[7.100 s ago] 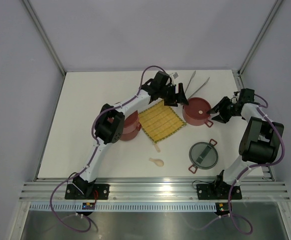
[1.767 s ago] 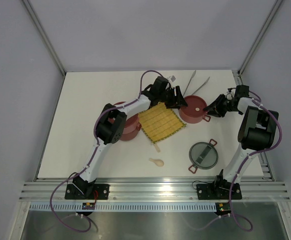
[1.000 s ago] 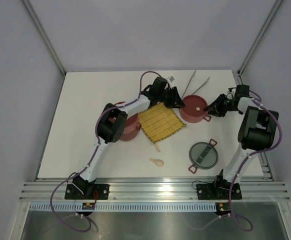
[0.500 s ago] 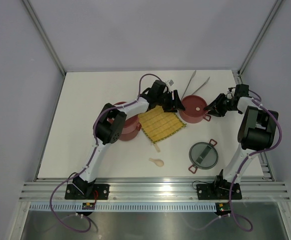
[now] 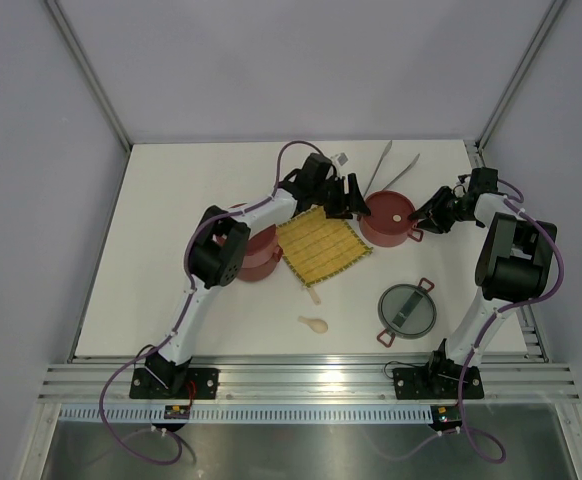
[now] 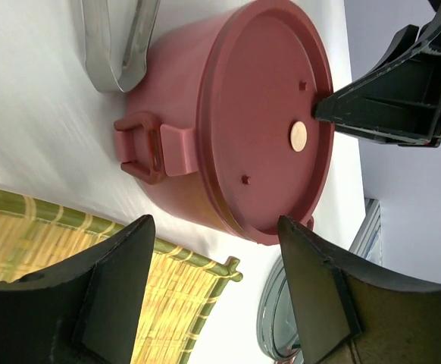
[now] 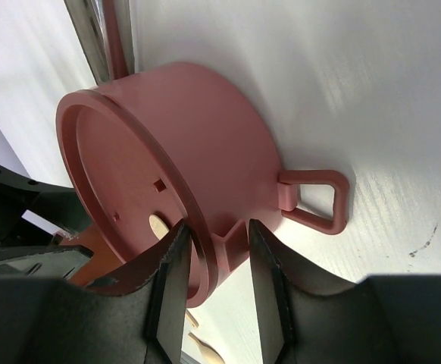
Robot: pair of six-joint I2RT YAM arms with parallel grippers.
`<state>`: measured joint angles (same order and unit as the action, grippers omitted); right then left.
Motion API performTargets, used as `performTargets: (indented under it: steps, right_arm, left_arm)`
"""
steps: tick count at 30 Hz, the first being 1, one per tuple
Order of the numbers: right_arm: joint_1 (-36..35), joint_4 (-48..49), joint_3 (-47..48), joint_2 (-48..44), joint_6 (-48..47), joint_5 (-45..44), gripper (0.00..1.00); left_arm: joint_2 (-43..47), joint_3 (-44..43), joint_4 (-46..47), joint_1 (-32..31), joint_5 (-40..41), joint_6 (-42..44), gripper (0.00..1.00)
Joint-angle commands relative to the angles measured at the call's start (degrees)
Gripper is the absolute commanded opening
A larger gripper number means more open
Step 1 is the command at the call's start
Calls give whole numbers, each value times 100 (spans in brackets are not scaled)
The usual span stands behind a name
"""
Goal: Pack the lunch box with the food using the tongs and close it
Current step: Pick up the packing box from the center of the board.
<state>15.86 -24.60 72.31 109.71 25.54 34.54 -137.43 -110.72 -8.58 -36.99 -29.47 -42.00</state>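
- At the far left, a second dark-red tier [image 5: 261,255] sits partly under my left arm. The yellow mat [image 5: 321,243] lies just beside it. No food shows in any view.
- My left claw [image 6: 213,221] stands wide open and holds nothing. It hangs over the mat's far corner and faces the lidded tier [image 5: 391,220], near it but not touching.
- That tier sits between my two claws with its flat red lid on.
- The tongs [image 6: 114,45] lie just beyond the tier on its far-left side, their joined bend almost against its wall. The two arms run away toward the far edge and fan out to the right.
- I judge my left claw to be the nearer one. It would have to reach past the tier and close across the tongs' long axis near the bend.
- My right claw [image 7: 217,224] straddles the tier's right rim with its jaws partly apart. I cannot tell whether it is pinching the rim.
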Motion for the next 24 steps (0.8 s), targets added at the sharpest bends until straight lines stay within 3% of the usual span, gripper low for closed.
performTargets:
  steps: [1, 9, 19, 24]
  right_arm:
    - [14, 192, -59, -187, -5, -106, 43]
    - [14, 210, -86, -196, -40, -44, 42]
    - [14, 192, -77, -222, -49, -18, 42]
    - [14, 184, -77, -222, -58, -18, 42]
  left_arm:
    - [111, -319, 32, 43, 38, 192, 70]
    - [-257, -941, -100, 69, -14, 526, 71]
    - [-943, -1707, -170, 131, -234, 245, 76]
    - [-953, -1673, -74, 149, -261, 148, 76]
